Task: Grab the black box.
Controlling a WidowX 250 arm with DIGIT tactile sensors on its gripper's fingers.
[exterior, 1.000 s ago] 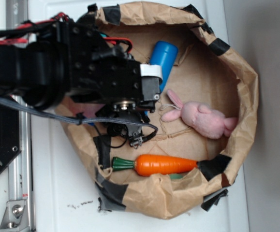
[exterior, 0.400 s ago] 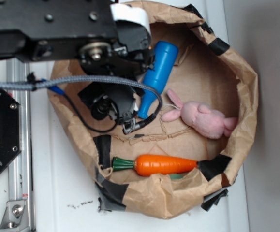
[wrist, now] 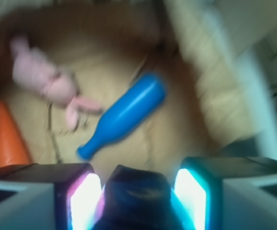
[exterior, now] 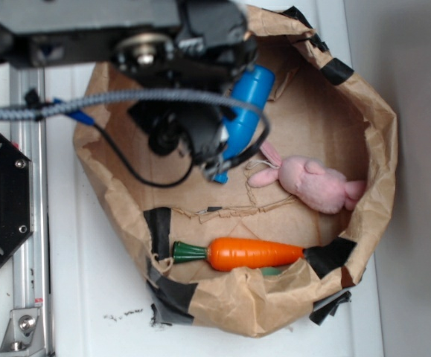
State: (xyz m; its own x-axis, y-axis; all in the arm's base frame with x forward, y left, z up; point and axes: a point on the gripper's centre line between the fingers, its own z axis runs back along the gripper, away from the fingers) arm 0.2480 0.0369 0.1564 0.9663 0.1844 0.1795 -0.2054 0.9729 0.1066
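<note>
Gripper (wrist: 137, 191) with black box (wrist: 136, 194) above paper-lined basket (exterior: 371, 141)

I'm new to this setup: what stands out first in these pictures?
The black robot arm looms over a taped paper bag. Inside lie a blue bottle near the middle, a pink bunny beside its neck and an orange carrot along the edge. In the wrist view, the gripper holds the black box between glowing fingers.
</note>
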